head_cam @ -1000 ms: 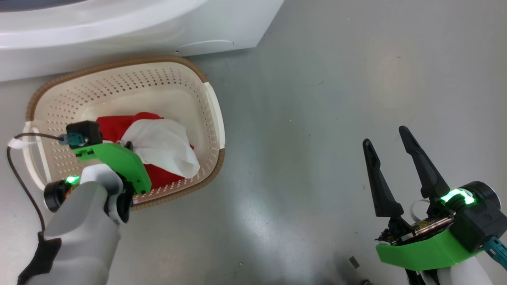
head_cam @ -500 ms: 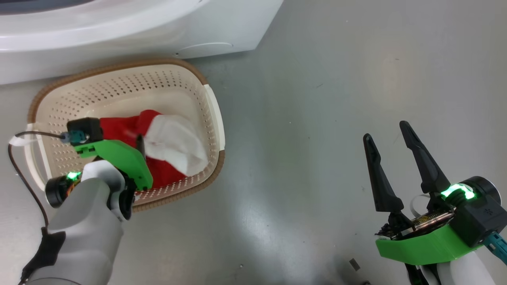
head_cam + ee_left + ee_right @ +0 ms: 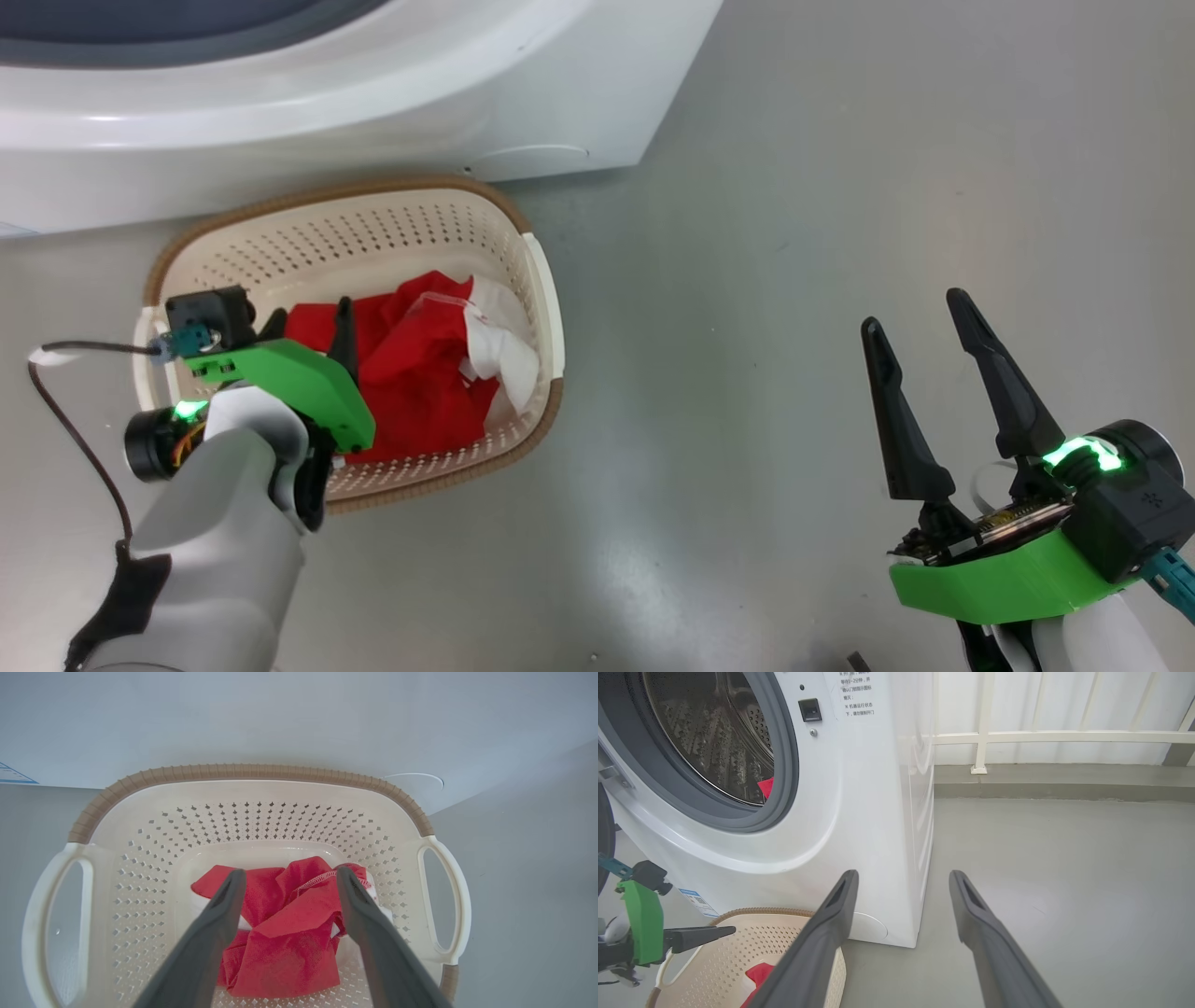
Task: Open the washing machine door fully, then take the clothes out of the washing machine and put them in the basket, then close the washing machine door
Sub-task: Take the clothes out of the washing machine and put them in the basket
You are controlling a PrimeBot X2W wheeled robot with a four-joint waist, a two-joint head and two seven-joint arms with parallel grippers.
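Now the left claw [image 3: 309, 329] stands apart over the left end of the basket [image 3: 327, 194]. A second ago it was pinched on the clothes [image 3: 420, 373], which have dropped free and lie crumpled on the basket's bottom, toward its right wall. That load looks delivered. Further right, above the floor [image 3: 747, 280], the right claw [image 3: 912, 311] is spread wide and empty, as before. Its wrist view shows a red scrap [image 3: 766, 787] low in the drum [image 3: 705, 732] of the washing machine [image 3: 878, 812], so another fetch probably remains.
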